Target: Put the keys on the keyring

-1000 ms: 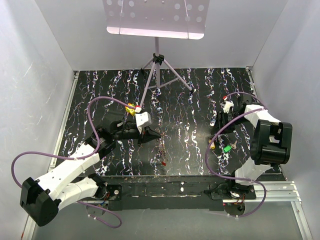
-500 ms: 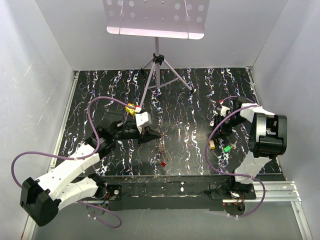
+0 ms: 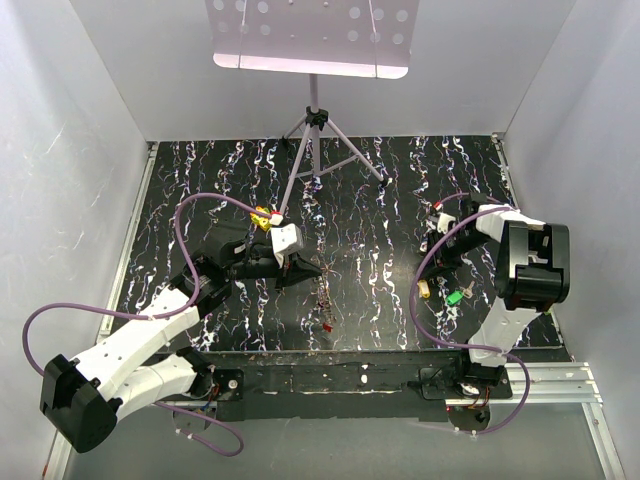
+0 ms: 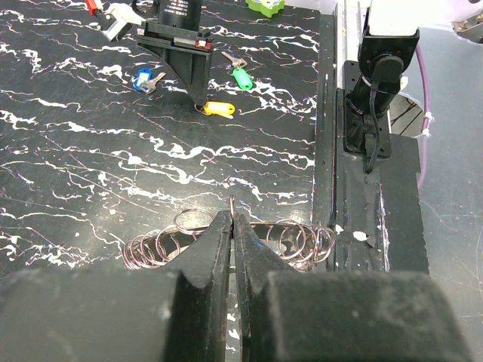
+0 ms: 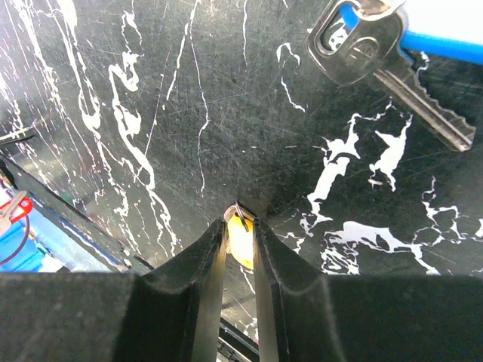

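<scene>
Pick-up step: left jaws clamp the keyring [image 4: 155, 247], right jaws straddle the yellow key [image 5: 241, 240], grip unclear; next, pinch, lift.

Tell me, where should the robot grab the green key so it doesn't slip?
Probably by its green plastic tag, coming straight down from above, one finger on each long edge. The green key lies flat on the table, so nothing can slip under it, and the tag looks chunkier than the thin metal blade. It lies apart from the yellow key, leaving room.
</scene>
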`<state>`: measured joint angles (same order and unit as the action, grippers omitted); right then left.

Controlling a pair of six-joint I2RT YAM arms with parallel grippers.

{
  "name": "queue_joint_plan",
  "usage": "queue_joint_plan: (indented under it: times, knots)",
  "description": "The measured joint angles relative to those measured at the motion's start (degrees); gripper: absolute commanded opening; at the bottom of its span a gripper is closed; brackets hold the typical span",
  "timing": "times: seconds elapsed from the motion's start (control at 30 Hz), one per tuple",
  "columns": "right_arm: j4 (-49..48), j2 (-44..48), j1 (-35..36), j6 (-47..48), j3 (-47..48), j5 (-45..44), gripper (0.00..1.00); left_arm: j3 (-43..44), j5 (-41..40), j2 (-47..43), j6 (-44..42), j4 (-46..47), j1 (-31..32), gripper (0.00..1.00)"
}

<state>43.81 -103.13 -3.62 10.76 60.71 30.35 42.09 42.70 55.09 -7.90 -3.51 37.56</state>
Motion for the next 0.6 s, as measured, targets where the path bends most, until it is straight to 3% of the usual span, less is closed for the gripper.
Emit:
queue_joint_plan:
  times: [0.3,0.6]
  knots:
    - [0.8,-1.4,0.4,0.1,0.6,0.0,0.22,0.0,0.0,0.0,0.0,0.0,0.0,0.0]
    - [1.2,-1.6,0.7,0.2,0.7,0.0,0.11,0.0,0.0,0.0,0.0,0.0,0.0,0.0]
